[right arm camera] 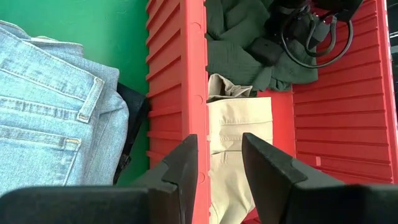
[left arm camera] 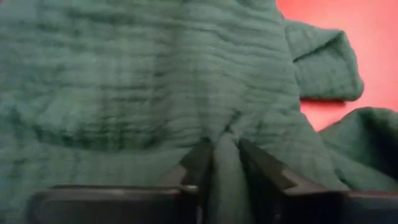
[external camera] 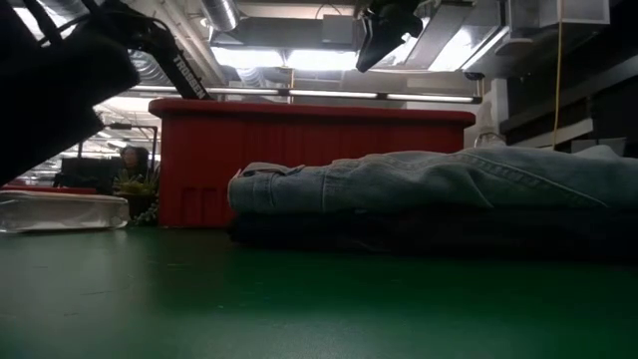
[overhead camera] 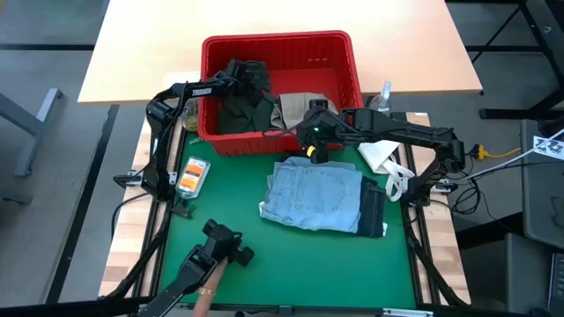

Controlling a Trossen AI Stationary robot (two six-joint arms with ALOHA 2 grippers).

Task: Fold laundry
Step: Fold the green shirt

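Observation:
In the red basket [overhead camera: 278,42] lies a dark olive green piece [overhead camera: 242,110] beside a beige khaki piece [overhead camera: 295,107]. My left gripper [overhead camera: 240,77] reaches into the basket and is shut on the olive cloth [left arm camera: 155,81]. My right gripper [right arm camera: 217,168] hovers open over the basket's near wall [right arm camera: 186,74], above the beige piece [right arm camera: 233,130], with nothing between its fingers. On the green mat, folded light blue denim [overhead camera: 313,194] lies on top of folded dark navy jeans [overhead camera: 373,213]. My left gripper pinches a raised fold of the olive piece [left arm camera: 225,152] between its two fingers [left arm camera: 199,165]. The fingers come slanting down from above into the basket. The cloth around the fold is puckered toward them, and the rest lies in the basket.
A small white cloth [overhead camera: 379,158] and a spray bottle [overhead camera: 385,92] sit right of the basket. An orange packet [overhead camera: 192,174] lies at the mat's left edge. A dark stand [overhead camera: 220,246] rises at the near edge. Bare green mat lies left of the denim stack.

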